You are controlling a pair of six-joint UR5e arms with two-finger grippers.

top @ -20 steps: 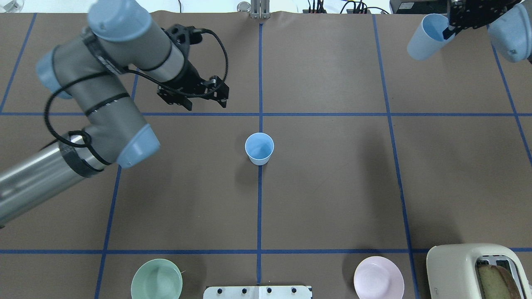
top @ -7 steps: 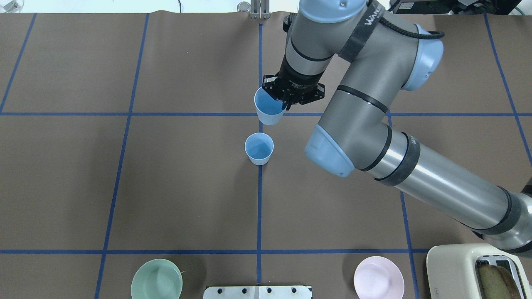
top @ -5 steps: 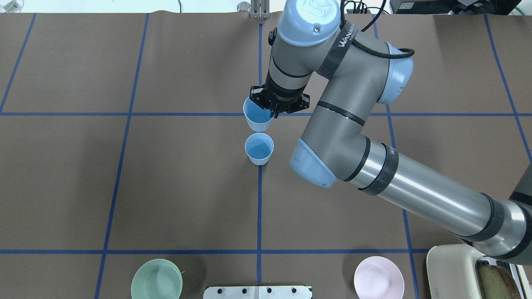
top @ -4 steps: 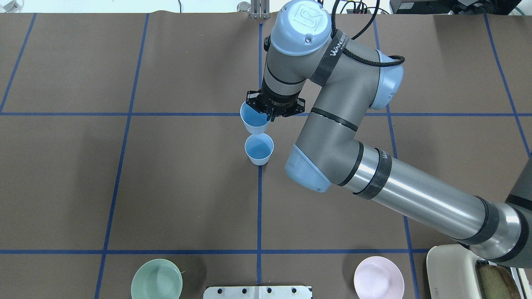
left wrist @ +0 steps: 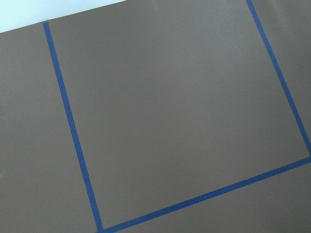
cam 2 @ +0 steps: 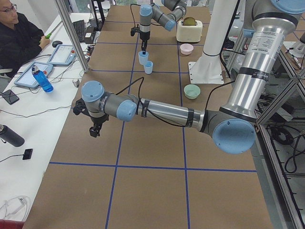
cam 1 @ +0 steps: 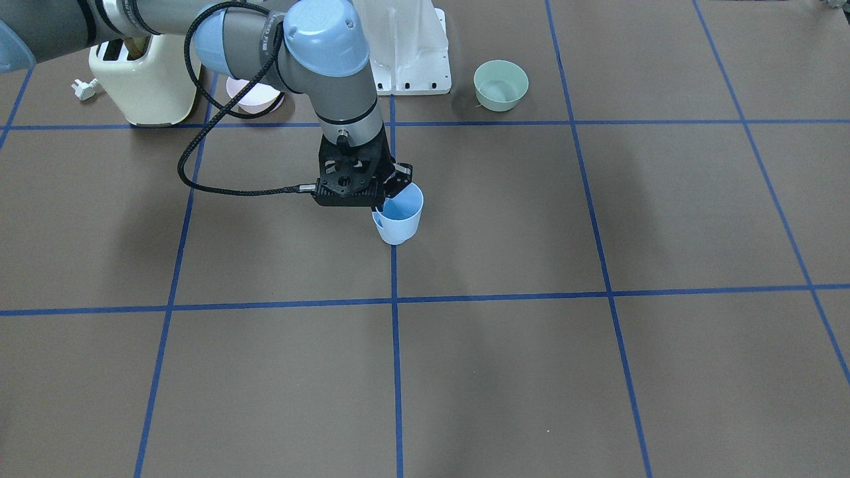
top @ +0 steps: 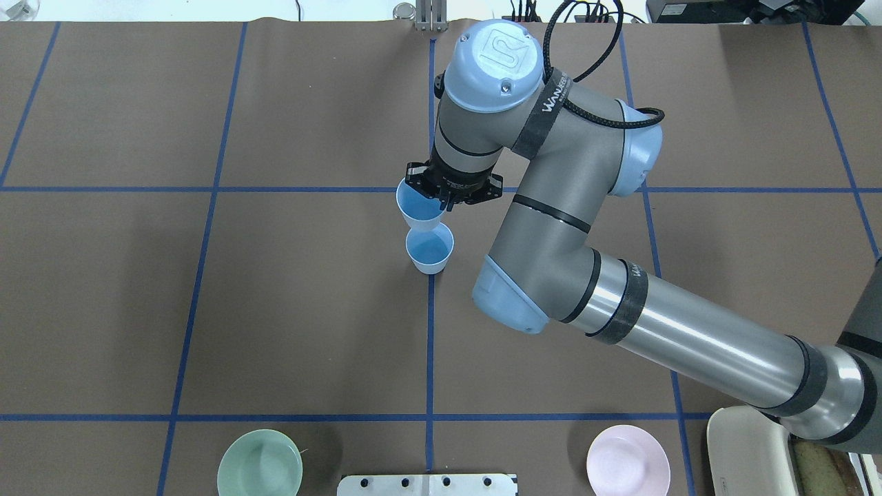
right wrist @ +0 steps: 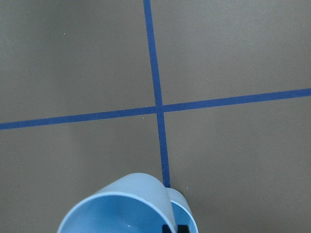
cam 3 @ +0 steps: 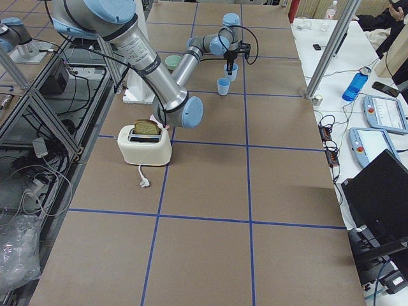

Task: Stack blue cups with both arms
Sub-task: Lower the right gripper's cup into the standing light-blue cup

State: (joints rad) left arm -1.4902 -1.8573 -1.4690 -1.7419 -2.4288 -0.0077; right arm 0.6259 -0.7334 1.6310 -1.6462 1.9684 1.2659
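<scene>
One blue cup (top: 430, 251) stands upright on the tape line just nearer than the cross at the table's middle. My right gripper (top: 446, 200) is shut on the rim of the second blue cup (top: 419, 208), one finger inside it. That cup hangs upright just beyond the standing cup, its base overlapping the standing cup's far rim in the overhead view. In the front-facing view the held cup (cam 1: 400, 218) hides most of the standing one. The right wrist view shows the held cup (right wrist: 119, 208) with the other cup's rim (right wrist: 183, 209) behind it. My left gripper (cam 2: 95, 131) hovers over bare table far to the left; it is open.
A pale green bowl (top: 260, 472) and a pink bowl (top: 628, 468) sit at the near edge beside the white pedestal base (top: 427, 484). A cream toaster (top: 758, 451) with bread stands at the near right corner. A person (cam 2: 19, 43) sits past the far edge.
My right arm brought its cup from the far right corner to the middle and edged it down towards the standing cup. My left arm has left the overhead view.
</scene>
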